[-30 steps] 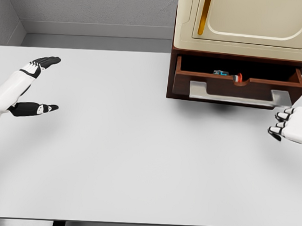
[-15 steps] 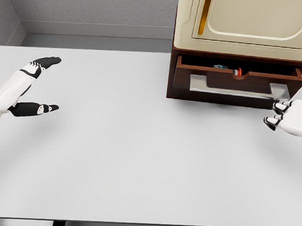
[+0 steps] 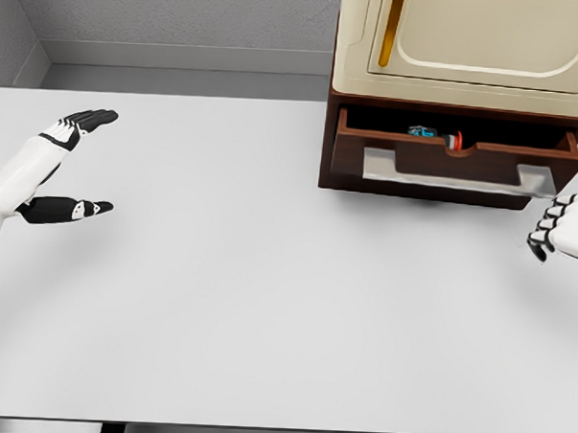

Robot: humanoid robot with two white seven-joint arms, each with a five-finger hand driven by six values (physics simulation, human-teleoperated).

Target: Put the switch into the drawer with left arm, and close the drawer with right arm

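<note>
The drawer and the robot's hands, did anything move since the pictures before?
The right hand pushed up toward the drawer, which slid partly in. Then the hand backed off to the right edge, fingers curled, and the drawer came out a little again; it is not closed yet. The switch stayed inside the drawer. The left hand stayed open at the left of the table.

One view only, the head camera, looking steeply down on the white table [image 3: 266, 302] from the near edge. It faces away from the robot toward the grey back wall [image 3: 183, 15] at twelve o'clock. The cabinet [image 3: 469, 52] sits at one o'clock, cut off by the frame; arms enter at nine and three.
</note>
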